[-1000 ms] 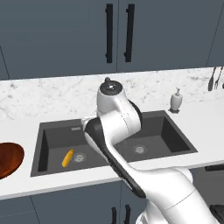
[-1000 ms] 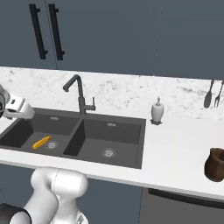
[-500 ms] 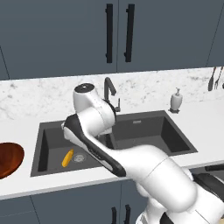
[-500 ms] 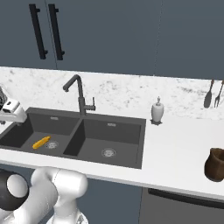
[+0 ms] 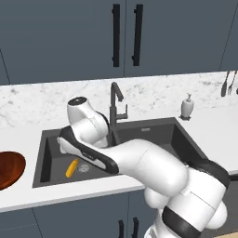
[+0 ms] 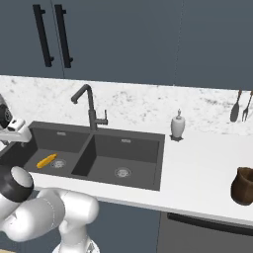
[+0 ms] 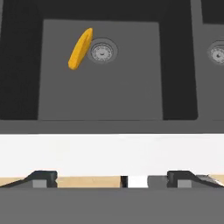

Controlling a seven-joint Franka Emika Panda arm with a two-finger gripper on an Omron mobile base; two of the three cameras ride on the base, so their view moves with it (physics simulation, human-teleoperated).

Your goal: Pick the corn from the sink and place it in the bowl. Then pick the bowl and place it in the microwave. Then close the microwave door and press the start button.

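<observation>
Currently, the small yellow-orange corn cob [image 7: 80,48] lies on the floor of the left basin of the dark grey double-basin sink [image 7: 26,65], just beside the round steel drain [image 7: 102,52] (touching or not, I cannot tell). Fingers [image 7: 43,178] spread wide, released, empty, above the white marble counter [image 7: 109,153] edge. Glossy reddish-brown wooden bowl [image 5: 9,168] sits on the counter left of the sink.

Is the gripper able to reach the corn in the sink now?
Probably yes: the gripper is open, and the corn lies uncovered beside the drain with nothing above it.
</observation>
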